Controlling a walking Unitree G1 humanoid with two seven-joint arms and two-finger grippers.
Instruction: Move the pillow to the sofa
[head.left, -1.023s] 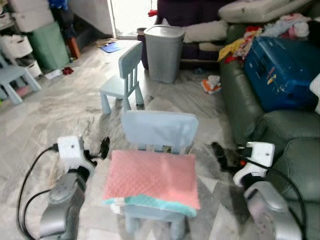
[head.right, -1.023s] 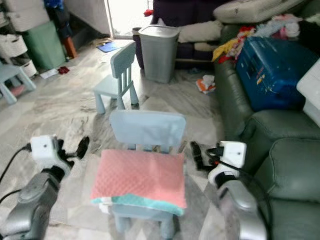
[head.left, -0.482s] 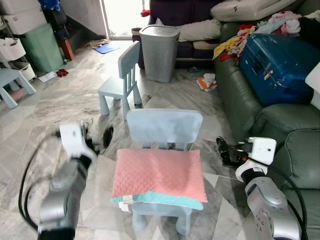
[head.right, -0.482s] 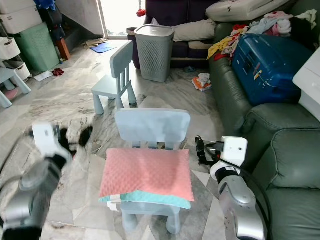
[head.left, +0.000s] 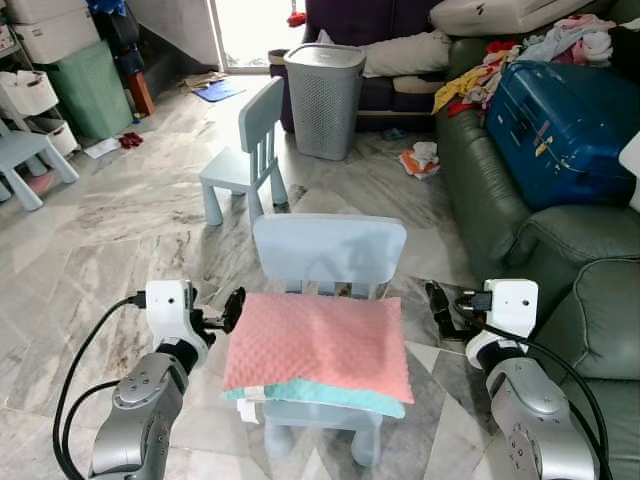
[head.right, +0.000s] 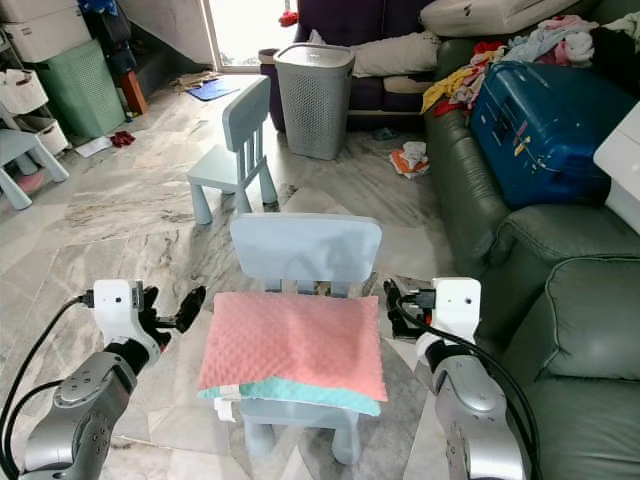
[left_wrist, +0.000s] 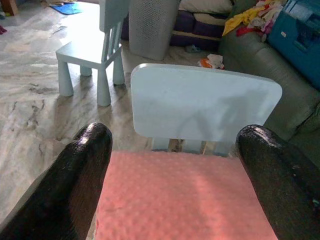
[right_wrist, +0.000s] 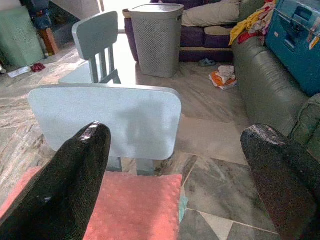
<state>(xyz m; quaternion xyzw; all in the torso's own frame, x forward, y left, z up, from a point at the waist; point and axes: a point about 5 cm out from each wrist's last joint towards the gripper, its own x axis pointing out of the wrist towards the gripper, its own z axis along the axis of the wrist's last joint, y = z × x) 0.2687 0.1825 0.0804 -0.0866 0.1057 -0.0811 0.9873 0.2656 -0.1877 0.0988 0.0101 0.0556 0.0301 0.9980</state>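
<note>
Pillow (head.left: 318, 342): pink, lay on small blue chair (head.left: 330, 250). Left claw (head.left: 232, 309) and right claw (head.left: 438, 304) flanked it, both spread apart. Risk: uneven 2-sided squeeze could drop it on the floor.

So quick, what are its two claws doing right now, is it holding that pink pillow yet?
Left gripper: open, holding nothing, beside the pink pillow's left edge.
Right gripper: open, holding nothing, just off the pillow's right side.

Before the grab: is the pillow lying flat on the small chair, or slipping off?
Flat. The pink pillow lies level on the chair seat, its front edge overhanging. Both grippers, left and right, flank it, open.
</note>
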